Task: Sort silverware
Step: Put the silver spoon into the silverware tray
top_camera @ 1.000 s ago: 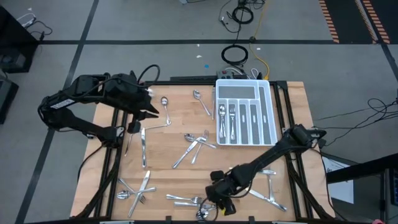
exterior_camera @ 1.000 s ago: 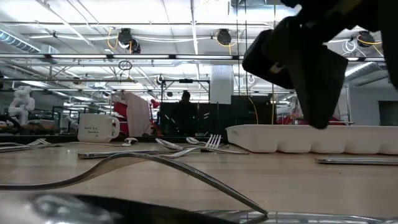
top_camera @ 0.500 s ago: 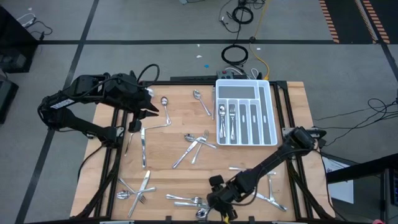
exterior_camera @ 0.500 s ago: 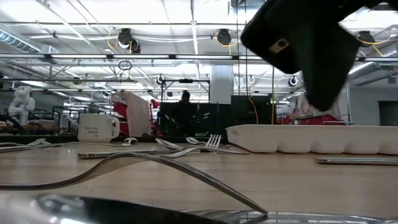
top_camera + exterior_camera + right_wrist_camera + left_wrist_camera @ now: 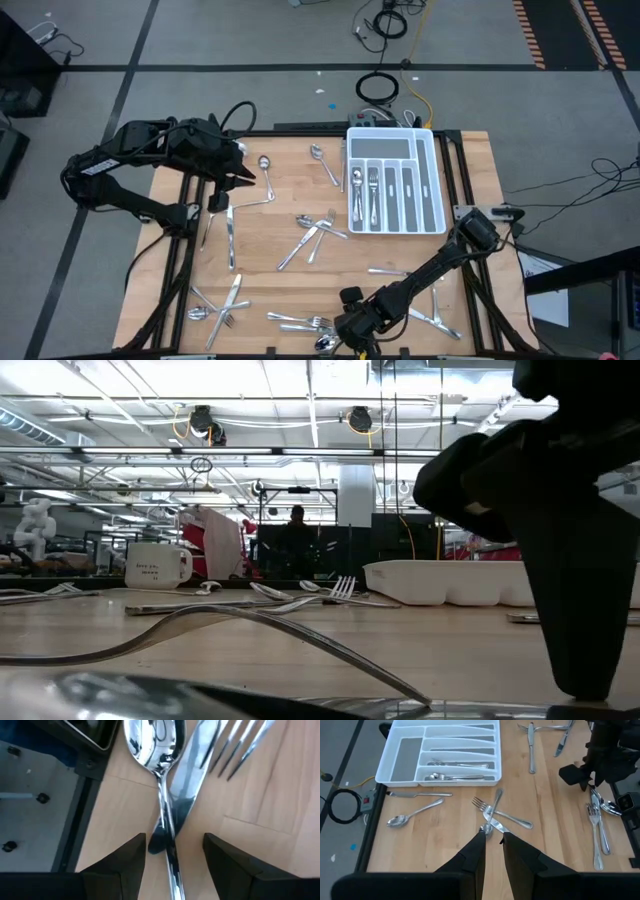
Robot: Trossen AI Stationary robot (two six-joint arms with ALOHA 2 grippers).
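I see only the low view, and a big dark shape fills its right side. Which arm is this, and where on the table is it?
Observer: It is the right arm. From above, the right tool is at the edge of the table nearest your camera.
Operator: Is something between its fingers?
Observer: Yes. In the right wrist view the handle of a spoon runs between the two open fingers, one on each side. A knife lies against the spoon.
Operator: And the other arm?
Observer: The left tool waits over the far left part of the table, with nothing in it.
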